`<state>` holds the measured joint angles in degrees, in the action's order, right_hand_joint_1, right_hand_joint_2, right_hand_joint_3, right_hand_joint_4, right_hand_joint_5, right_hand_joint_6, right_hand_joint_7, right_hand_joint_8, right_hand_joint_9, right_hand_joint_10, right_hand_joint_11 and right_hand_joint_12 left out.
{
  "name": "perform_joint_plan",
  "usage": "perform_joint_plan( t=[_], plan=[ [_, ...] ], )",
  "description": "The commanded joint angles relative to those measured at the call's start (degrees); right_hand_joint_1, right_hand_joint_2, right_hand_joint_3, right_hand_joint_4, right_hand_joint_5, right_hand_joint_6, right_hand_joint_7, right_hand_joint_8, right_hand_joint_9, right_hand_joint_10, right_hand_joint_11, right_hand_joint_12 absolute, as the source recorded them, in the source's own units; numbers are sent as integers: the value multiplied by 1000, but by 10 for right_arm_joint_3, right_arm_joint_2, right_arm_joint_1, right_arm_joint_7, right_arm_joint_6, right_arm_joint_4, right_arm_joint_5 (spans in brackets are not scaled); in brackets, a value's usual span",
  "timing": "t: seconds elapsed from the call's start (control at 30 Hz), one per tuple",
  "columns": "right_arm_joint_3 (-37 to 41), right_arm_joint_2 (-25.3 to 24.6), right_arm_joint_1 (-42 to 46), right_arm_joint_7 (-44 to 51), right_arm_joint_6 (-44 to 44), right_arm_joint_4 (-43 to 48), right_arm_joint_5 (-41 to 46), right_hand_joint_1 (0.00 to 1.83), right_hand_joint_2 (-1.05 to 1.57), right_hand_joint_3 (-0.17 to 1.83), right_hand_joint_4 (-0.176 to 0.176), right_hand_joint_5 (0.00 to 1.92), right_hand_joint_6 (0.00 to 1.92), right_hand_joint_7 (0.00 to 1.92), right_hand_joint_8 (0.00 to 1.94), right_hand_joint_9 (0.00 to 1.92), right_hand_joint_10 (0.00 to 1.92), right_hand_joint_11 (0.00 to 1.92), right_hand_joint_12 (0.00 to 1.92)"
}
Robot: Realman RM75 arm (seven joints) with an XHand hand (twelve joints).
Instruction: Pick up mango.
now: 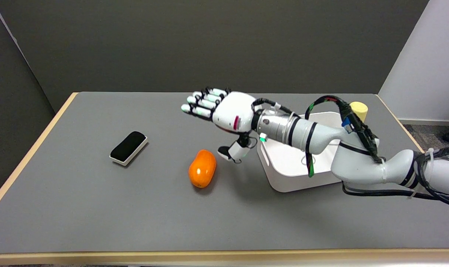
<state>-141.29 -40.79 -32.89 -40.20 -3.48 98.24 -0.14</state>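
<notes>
An orange mango (202, 168) lies on the grey table (98, 204) near its middle, long axis running front to back. My right hand (224, 116) hovers well above the table, behind and to the right of it, palm down, fingers stretched out to the left and thumb hanging down. The hand holds nothing and does not touch the fruit.
A white bin (283, 174) stands to the right of the mango, partly under my forearm. A yellow cylinder (359, 110) sits behind the bin. A black-topped white block (128, 147) lies to the left.
</notes>
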Motion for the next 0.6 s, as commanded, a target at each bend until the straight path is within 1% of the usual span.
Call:
perform_joint_plan(
  t=[0.03, 0.2, 0.6],
  plan=[
    [-63, 1, 15, 130, -44, -2, 105, 832, 587, 967, 1, -1, 111, 10, 186, -1, 222, -1, 727],
    [-67, -9, 21, 130, -45, -10, 105, 853, 592, 965, 1, -1, 141, 11, 205, -1, 265, -1, 785],
    [-68, -38, 25, 130, -24, -42, 105, 863, 589, 984, -12, -1, 89, 19, 182, -1, 316, -1, 830]
  ],
)
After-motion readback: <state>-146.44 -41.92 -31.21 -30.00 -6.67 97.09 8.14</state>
